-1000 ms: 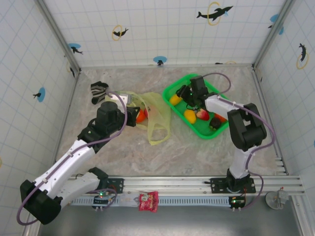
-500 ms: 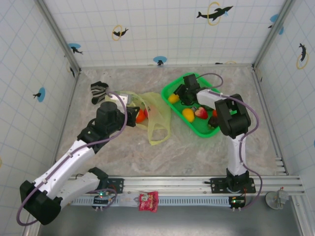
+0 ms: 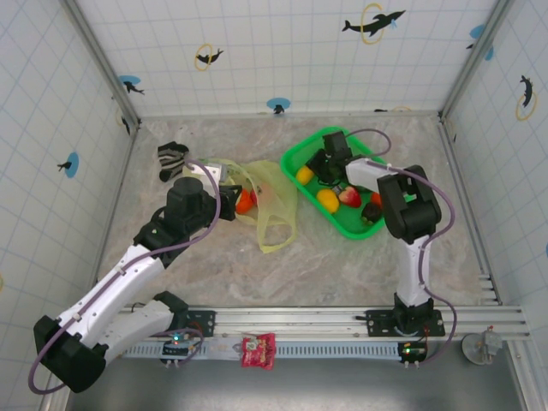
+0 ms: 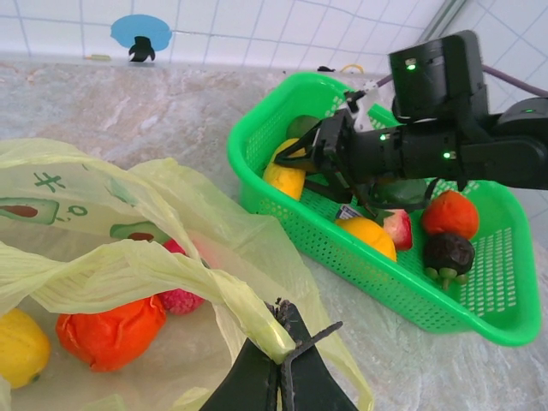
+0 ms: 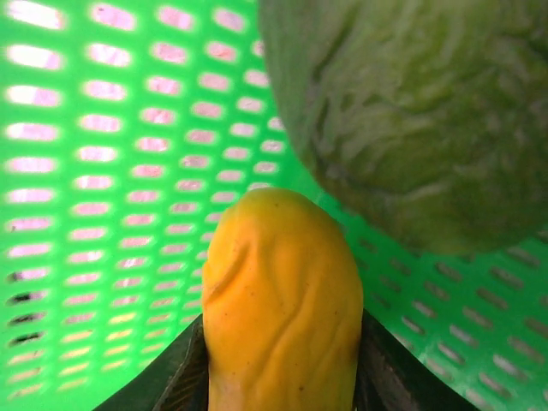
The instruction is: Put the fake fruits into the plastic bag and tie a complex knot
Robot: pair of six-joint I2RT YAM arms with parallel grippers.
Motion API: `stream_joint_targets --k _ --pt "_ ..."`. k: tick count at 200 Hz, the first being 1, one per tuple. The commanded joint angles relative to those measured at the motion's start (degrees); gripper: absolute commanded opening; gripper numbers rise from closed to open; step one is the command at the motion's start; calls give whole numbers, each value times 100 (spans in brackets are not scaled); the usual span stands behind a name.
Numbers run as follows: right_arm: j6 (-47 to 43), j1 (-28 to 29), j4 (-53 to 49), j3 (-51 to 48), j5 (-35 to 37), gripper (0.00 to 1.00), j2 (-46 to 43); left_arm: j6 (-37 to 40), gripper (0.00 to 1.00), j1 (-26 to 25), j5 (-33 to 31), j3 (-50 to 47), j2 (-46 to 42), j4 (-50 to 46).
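The plastic bag [image 3: 272, 199] lies open on the table, pale yellow-green. My left gripper [image 4: 282, 344] is shut on its twisted handle [image 4: 214, 287] and holds the mouth up. Inside the bag lie an orange-red fruit [image 4: 111, 330], a pink one [image 4: 178, 300] and a yellow one [image 4: 19, 347]. My right gripper [image 3: 313, 169] reaches into the left end of the green basket [image 3: 342, 226]. Its fingers [image 5: 175, 381] press both sides of a yellow fruit [image 5: 278, 300], which shows in the left wrist view too [image 4: 285, 177]. A dark green fruit [image 5: 411, 111] lies just beyond it.
The basket [image 4: 411, 295] also holds an orange-yellow fruit [image 4: 370, 236], a pink-red one [image 4: 401, 229], a red one [image 4: 449, 214] and a dark one [image 4: 448, 254]. A striped sock [image 3: 171, 158] lies at the back left. A red packet [image 3: 258, 350] sits on the front rail.
My right gripper has come down inside the basket to the yellow fruit and closed its fingers on it. The left arm and the bag have stayed still.
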Motion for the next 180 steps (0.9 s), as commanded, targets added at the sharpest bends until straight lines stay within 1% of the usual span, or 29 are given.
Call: stream_joint_targets --k 1,18,49,65,83,90,98,118,145,180 --pt "-256 -45 616 -298 -53 44 -843 151 0 -22 -69 30 -81 46" --pt "-397 -48 975 -638 -122 44 -1278 143 0 -27 -47 36 -77 60" --pt "-714 26 1823 -1348 -520 43 -2107 125 0 -22 -24 43 -56 86" --pt "-893 189 2274 -1717 -794 42 -2456 116 0 -25 -13 56 -47 106" --pt "-1194 484 2496 -1936 -1183 41 -2660 92 0 -24 -1 61 -35 127" --pt "-1345 617 2546 -1963 -1391 41 -2680 90 0 -19 2 71 -27 129" --pt "-1580 773 2615 -1985 -1827 41 -2672 82 0 -19 14 75 -33 140" --pt "-2114 1153 2511 -1907 -2462 41 -2556 81 0 -27 24 75 -26 147" --pt "-2407 1479 2496 -1694 -3446 41 -2240 90 0 -19 1 65 -70 123" --pt "-3143 1809 1583 -1118 -3910 41 -1762 107 0 -24 -53 29 -149 69"
